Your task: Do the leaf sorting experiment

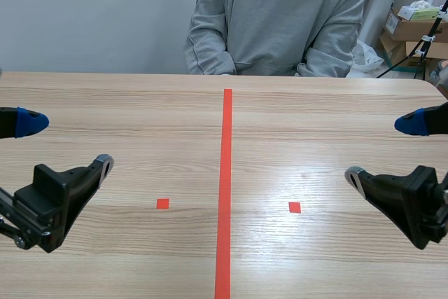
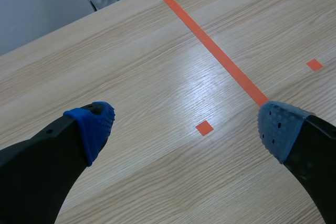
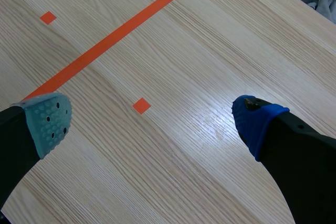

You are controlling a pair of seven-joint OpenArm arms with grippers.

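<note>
Black two-fingered left gripper high over light wood-grain table, at robot's left side; fingers spread wide over bare wood, blue dotted pad on one tip. Small orange-red tape square on table between its fingers. Black right gripper opposite, at right side, fingers likewise spread wide; second tape square between them. Long orange-red tape line down table middle, between arms. Person in grey sweatshirt seated at far edge. Brown cardboard boxes behind, far right.
</note>
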